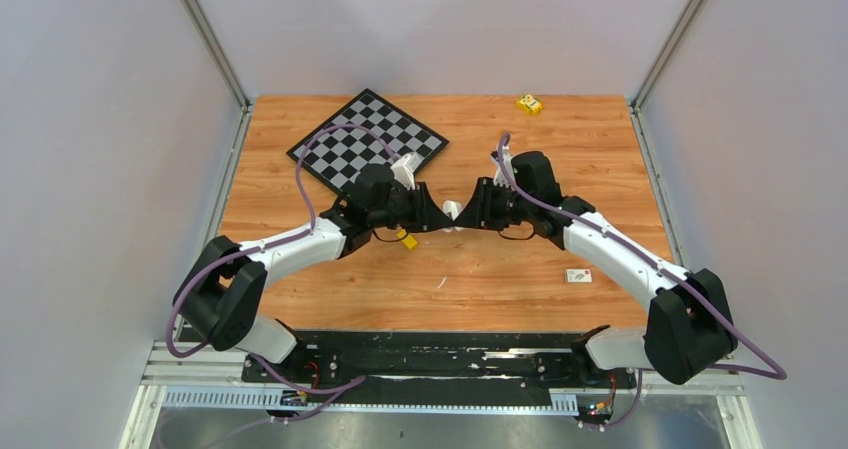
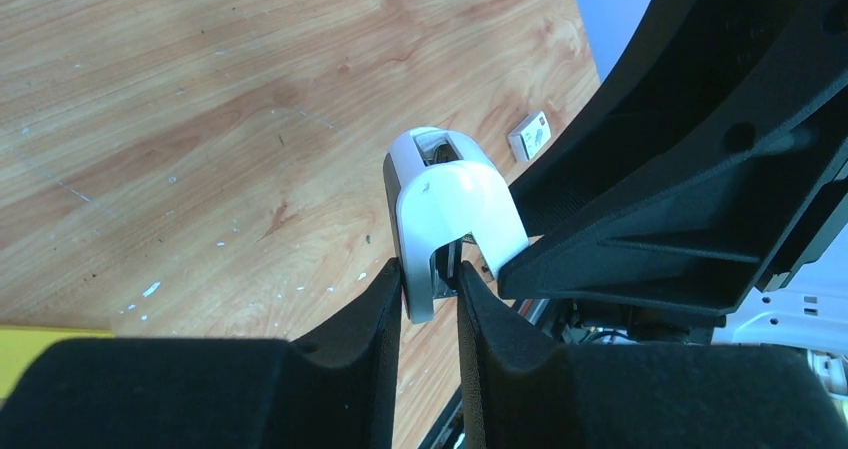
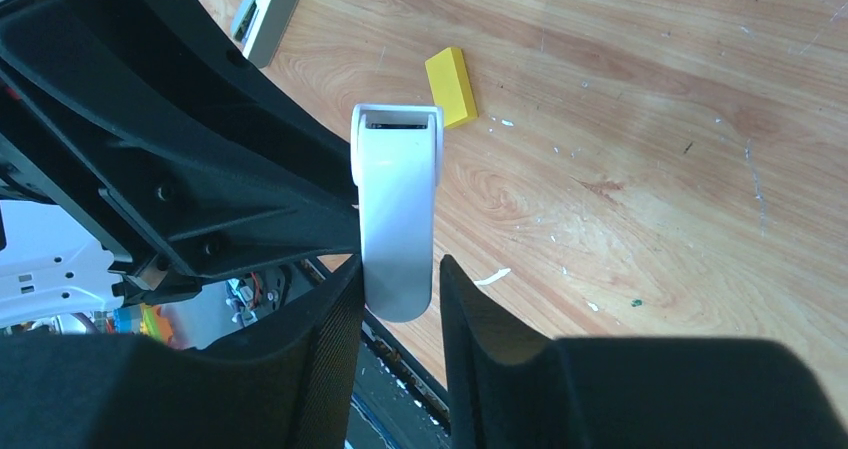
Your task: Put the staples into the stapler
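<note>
The stapler [image 1: 453, 209], with a rounded pale grey top, hangs above the table's middle between both grippers. My left gripper [image 1: 438, 215] is shut on its lower end; in the left wrist view the fingers [image 2: 385, 309] pinch the stapler [image 2: 450, 204] from both sides. My right gripper [image 1: 471, 211] stands around the other end. In the right wrist view the stapler's top [image 3: 397, 199] lies against one finger [image 3: 345, 309], with a narrow gap to the other. No staples show in any view.
A yellow block [image 1: 408, 241] lies under the left gripper and also shows in the right wrist view [image 3: 452, 87]. A small white labelled box [image 1: 578, 276] lies front right. A chessboard [image 1: 367, 141] lies at the back left. A small yellow object [image 1: 529, 103] sits at the far edge.
</note>
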{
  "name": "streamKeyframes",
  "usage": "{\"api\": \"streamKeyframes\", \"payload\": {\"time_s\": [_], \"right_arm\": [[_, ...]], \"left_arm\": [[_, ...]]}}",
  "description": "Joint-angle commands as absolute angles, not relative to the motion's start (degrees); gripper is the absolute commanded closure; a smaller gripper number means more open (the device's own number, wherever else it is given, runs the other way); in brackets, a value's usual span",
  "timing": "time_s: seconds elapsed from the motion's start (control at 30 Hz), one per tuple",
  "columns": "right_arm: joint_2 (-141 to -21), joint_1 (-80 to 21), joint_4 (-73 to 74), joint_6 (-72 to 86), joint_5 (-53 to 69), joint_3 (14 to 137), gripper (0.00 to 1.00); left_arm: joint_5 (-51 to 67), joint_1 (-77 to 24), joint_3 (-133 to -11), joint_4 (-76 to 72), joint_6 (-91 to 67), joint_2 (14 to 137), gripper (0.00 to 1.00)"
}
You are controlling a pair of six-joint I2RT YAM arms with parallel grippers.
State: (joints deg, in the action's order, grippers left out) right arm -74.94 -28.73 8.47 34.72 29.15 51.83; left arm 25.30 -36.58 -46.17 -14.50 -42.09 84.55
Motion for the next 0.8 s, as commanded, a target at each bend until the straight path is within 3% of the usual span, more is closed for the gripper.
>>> {"api": "streamKeyframes", "payload": {"time_s": [0.0,0.13,0.3,0.7,0.77], "right_arm": [[-73.8,-29.6,7.2,33.2,29.0,50.0,0.61],[-73.7,-30.2,7.3,32.7,28.9,50.2,0.53],[-74.0,-30.3,7.6,32.4,28.2,50.3,0.57],[-75.2,-31.7,7.7,31.5,28.7,50.2,0.55],[-75.4,-31.7,8.2,31.2,28.5,50.5,0.59]], "left_arm": [[24.4,-36.9,-47.1,-13.8,-41.5,83.9,0.99],[24.1,-36.9,-47.2,-13.4,-41.1,84.1,0.99],[24.2,-37.0,-47.0,-13.6,-41.4,84.0,1.00],[24.1,-36.9,-46.8,-13.6,-42.2,82.7,1.00],[24.0,-37.0,-46.8,-13.4,-42.0,82.6,1.00]]}}
